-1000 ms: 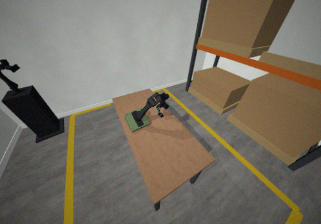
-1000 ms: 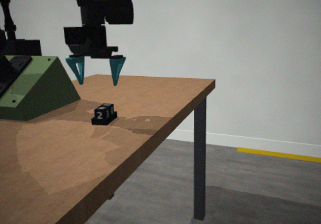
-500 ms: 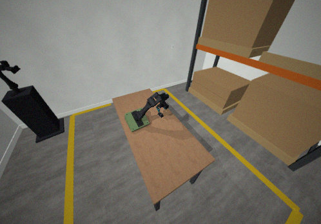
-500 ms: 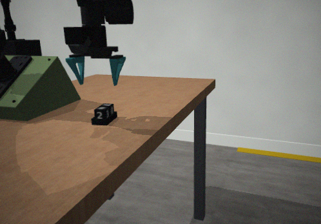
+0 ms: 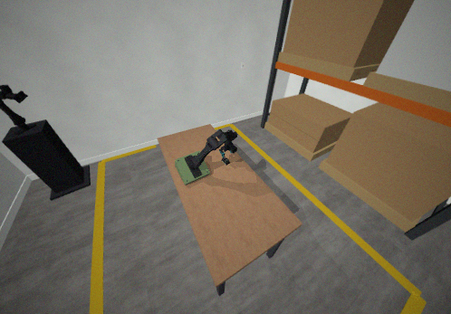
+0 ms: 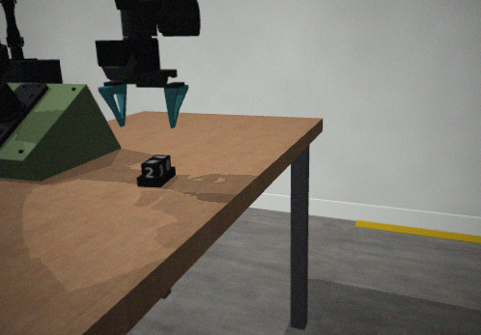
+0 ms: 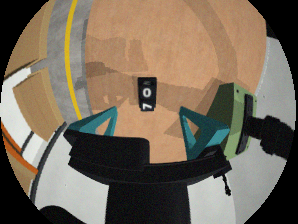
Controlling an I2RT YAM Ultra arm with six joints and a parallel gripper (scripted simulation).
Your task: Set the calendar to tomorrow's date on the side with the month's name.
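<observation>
The small black calendar (image 6: 156, 171) (image 7: 147, 94) sits on the table (image 5: 244, 202) (image 6: 232, 143) (image 7: 165, 45) beside the green base (image 5: 180, 175) (image 6: 72, 133) (image 7: 231, 107), its cubes seated in the tray (image 6: 151, 181), whether already reset one cannot tell, while above it the empty gripper (image 5: 225, 160) (image 6: 148, 127) (image 7: 148, 109) hangs with jaws spread, the final retreat apparently left.

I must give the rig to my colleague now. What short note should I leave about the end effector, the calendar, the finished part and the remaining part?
End effector: open, holding nothing, raised above the table.
Calendar: on the table, below the fingers, both cubes in its tray. A 2 shows on one end; the wrist view shows a 0 and a sideways 7 on top.
Done: cannot confirm any date change; month name not readable.
Left: check the month side, set tomorrow's date upright if needed, keep cubes and tray flat, then withdraw the arm.
</observation>
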